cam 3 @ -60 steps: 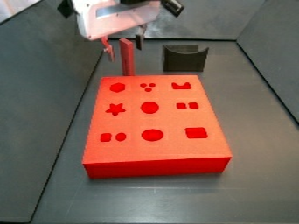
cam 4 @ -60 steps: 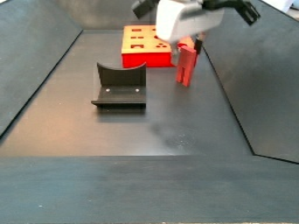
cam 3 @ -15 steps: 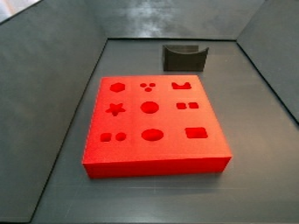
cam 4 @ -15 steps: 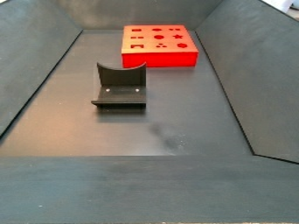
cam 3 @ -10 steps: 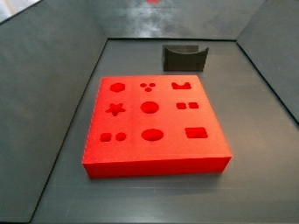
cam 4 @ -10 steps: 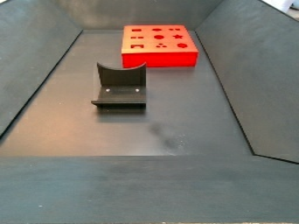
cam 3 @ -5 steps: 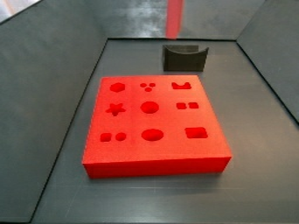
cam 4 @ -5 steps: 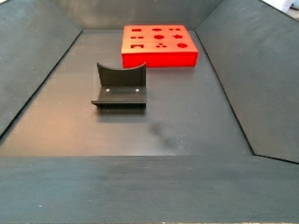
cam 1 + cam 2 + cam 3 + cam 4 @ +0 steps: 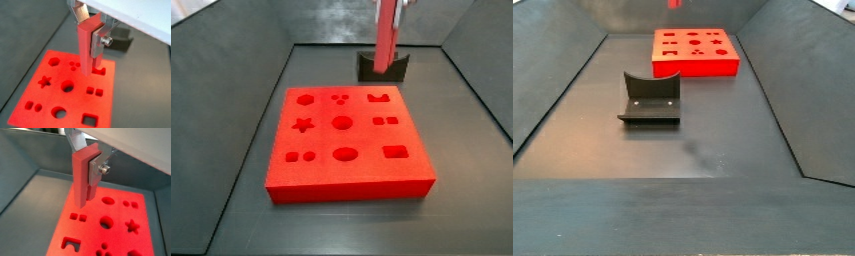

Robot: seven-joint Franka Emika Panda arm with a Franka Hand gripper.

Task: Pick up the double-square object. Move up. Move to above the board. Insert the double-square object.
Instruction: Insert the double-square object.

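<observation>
My gripper (image 9: 90,35) is shut on the double-square object (image 9: 87,50), a slim pinkish-red peg that hangs upright between the silver fingers (image 9: 100,44). Both wrist views show this; the gripper (image 9: 89,160) holds the peg (image 9: 81,183) by its upper part. The board (image 9: 40,100) lies below, a bright-red block with shaped cut-outs, including the double-square cut-out (image 9: 94,91). In a side view the peg (image 9: 384,40) hangs high over the far end of the board (image 9: 345,165). In a side view only the peg's tip (image 9: 676,3) shows, above the board (image 9: 696,62).
A dark grey notched holder (image 9: 382,68) stands on the floor behind the board's far edge, also seen in a side view (image 9: 651,98) and a wrist view (image 9: 120,40). Sloped grey walls (image 9: 225,60) enclose the floor.
The peg, out of view 1.5 s ago, has come into the side view from the top edge, moving right and lower, toward the board's far end. Six seconds ago it stood on the floor.
</observation>
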